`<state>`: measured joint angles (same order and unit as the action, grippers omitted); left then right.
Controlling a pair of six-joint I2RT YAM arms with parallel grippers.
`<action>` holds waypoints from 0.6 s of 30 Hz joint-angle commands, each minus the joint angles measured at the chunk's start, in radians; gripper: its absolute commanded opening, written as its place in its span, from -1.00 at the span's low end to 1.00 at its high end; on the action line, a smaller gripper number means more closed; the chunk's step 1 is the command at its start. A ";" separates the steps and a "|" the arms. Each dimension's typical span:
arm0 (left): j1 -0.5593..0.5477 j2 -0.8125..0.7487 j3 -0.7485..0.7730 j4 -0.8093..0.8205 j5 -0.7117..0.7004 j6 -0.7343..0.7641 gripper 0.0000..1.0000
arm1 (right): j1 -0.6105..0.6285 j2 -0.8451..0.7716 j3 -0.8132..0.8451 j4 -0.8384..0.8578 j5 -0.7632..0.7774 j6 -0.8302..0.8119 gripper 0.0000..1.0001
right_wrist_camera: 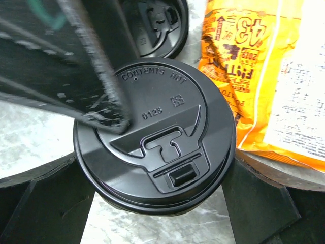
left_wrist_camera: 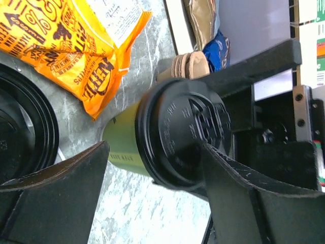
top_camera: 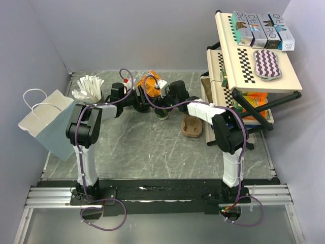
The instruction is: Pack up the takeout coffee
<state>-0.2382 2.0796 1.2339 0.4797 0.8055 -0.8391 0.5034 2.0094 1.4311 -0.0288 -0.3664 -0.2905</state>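
The takeout coffee (top_camera: pixel 161 114) stands upright at the middle back of the table, its black lid (right_wrist_camera: pixel 152 147) on and its green band (left_wrist_camera: pixel 122 142) showing. My right gripper (right_wrist_camera: pixel 155 170) has a finger on each side of the cup just under the lid and is open. My left gripper (left_wrist_camera: pixel 155 152) is open beside the cup, and one of its fingertips (right_wrist_camera: pixel 104 119) rests on top of the lid. In the top view, the left gripper (top_camera: pixel 147 105) and right gripper (top_camera: pixel 166 103) meet over the cup.
An orange snack bag (top_camera: pixel 152 81) lies just behind the cup. Loose black lids (right_wrist_camera: pixel 157 25) lie beside it. A grey cup of white sticks (top_camera: pixel 89 89) stands back left, a handled paper bag (top_camera: pixel 45 122) lies far left, brown cup sleeves (top_camera: pixel 192 127) and a shelf rack (top_camera: pixel 249 66) are on the right.
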 commanded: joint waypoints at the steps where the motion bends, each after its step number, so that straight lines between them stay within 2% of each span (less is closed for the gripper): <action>1: -0.007 -0.067 -0.016 -0.029 -0.009 0.061 0.59 | -0.008 -0.018 -0.018 0.063 0.030 -0.022 0.93; 18: -0.007 -0.082 -0.042 -0.010 0.029 0.040 0.61 | -0.012 -0.093 -0.078 0.011 0.035 0.019 1.00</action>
<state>-0.2401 2.0502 1.1969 0.4496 0.8150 -0.8131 0.5011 1.9965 1.3582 -0.0177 -0.3325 -0.2935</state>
